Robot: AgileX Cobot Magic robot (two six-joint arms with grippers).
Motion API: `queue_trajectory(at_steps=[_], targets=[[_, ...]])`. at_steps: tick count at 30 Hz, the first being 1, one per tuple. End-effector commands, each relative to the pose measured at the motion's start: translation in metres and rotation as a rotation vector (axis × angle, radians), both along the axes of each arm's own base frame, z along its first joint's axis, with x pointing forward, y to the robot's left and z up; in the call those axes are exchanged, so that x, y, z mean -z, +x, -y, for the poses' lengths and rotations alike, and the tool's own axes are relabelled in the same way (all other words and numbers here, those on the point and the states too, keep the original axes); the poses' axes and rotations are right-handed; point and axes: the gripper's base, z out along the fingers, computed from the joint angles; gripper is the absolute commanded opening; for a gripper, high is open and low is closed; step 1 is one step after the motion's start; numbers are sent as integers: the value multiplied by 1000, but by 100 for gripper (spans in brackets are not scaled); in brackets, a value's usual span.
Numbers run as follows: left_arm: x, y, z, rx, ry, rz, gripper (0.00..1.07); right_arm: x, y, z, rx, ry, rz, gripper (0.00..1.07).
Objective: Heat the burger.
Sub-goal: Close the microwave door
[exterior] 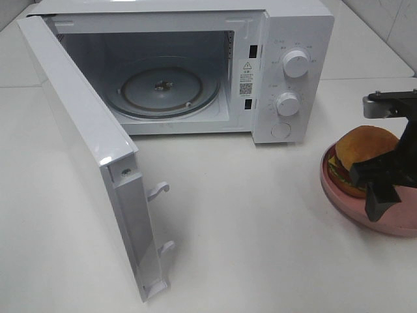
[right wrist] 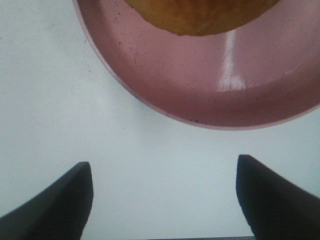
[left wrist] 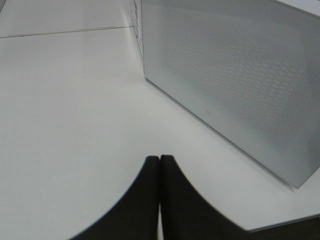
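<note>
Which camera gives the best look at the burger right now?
The exterior high view: the burger shows its bun and layered filling on the pink plate, partly behind the right gripper. The right wrist view catches only the bun's edge; the left wrist view shows none of it.

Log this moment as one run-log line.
microwave door open, turntable bare | burger on pink plate, outside | right claw open near plate | left claw shut, empty

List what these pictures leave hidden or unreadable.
- Burger: exterior high view, right gripper covers its near side; right wrist view cuts off all but the bun's edge.
- Pink plate: cropped at the frame edge.
- Microwave dial markings: too small to read.
- Left gripper: absent from the exterior high view.
</note>
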Motion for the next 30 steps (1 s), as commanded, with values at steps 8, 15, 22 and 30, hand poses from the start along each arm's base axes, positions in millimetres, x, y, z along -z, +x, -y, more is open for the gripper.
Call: queue_trajectory(at_steps=[8, 15, 22, 30], targets=[[0, -2, 0, -1, -7, 29, 0, -45, -20, 15, 43, 176, 92, 75], [0, -2, 0, -1, -7, 29, 0, -97, -60, 21, 12, 177, 291, 75], [0, -2, 0, -1, -7, 29, 0, -134, -110, 29, -5, 175, 475, 75], [0, -2, 0, 0, -8, 29, 0, -146, -162, 35, -31, 178, 557, 73]])
